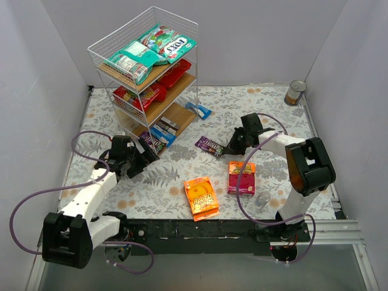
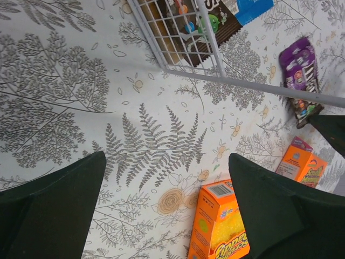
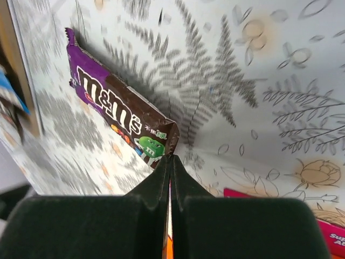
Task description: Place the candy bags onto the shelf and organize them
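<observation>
Top external view: the shelf (image 1: 179,115) stands at the far left of the desk (image 1: 273,121). Its upper tier carries three overlapping teal-green bags (image 1: 145,53). The middle tier holds two red bags (image 1: 173,73). The bottom tier holds a few small brown and blue packs (image 1: 162,133), too crowded to count.

Two more candy packs and two sponge boxes lie off the shelf. One blue pack (image 1: 198,110) is just beside the shelf's right foot, and one purple pack (image 1: 209,145) is near the middle of the desk. One orange sponge box and one pink-orange sponge box lie nearer the arms. One tin can (image 1: 296,93) stands in the far right corner, and one clear cup (image 1: 262,200) sits near the right arm's base.

The right hand (image 1: 232,147) has its fingers pressed together on the right end of the purple pack. The right wrist view shows the tips meeting at that pack's corner, with the pack tilted up off the desk. The left hand (image 1: 144,159) is spread wide with nothing between its fingers (image 2: 54,205). It hangs low over bare desk, just on the near side of the shelf's bottom tier.
</observation>
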Controlling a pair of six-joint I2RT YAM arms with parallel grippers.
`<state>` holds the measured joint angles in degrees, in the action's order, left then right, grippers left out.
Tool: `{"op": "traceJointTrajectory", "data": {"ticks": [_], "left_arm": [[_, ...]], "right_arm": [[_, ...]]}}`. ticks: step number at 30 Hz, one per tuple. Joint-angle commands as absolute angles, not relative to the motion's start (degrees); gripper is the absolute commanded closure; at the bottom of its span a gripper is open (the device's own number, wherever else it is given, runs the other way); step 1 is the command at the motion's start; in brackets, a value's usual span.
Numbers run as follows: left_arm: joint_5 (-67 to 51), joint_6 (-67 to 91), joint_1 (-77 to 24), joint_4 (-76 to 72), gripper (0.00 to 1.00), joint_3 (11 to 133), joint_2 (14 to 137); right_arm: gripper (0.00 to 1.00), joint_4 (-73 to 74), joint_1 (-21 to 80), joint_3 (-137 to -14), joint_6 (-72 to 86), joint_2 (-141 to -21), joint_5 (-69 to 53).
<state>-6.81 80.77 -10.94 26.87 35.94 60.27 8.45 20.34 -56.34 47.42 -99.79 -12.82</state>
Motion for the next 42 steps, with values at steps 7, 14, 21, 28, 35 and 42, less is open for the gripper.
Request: {"op": "traceJointTrajectory", "data": {"ticks": [7, 14, 21, 28, 35, 42], "left_arm": [[-14.85, 81.12, -10.81, 21.71, 0.04, 33.31, 62.23], [-17.92, 82.00, -10.81, 20.13, 0.17, 30.85, 61.26], [-20.38, 81.74, -10.90, 19.60, 0.28, 29.80, 60.91], [-23.03, 82.70, -10.81, 16.44, 0.36, 28.13, 63.63], [-23.99, 86.57, -11.33, 9.15, 0.41, 25.23, 65.47], [-23.56, 88.77, -13.18, 3.70, 0.43, 25.14, 71.10]], "right_arm": [[0.99, 18.46, 26.98, -61.26, 24.62, -103.71, -24.43], [0.99, 18.81, 34.00, -66.35, 17.32, -107.75, -24.80], [0.99, 14.77, 35.59, -70.39, 19.42, -111.08, -24.70], [0.77, 17.41, 36.56, -73.04, 19.25, -112.42, -22.76], [0.46, 15.73, 36.56, -70.13, 21.01, -111.08, -22.31], [0.44, 16.00, 36.48, -69.79, 20.66, -113.73, -26.36]]}}
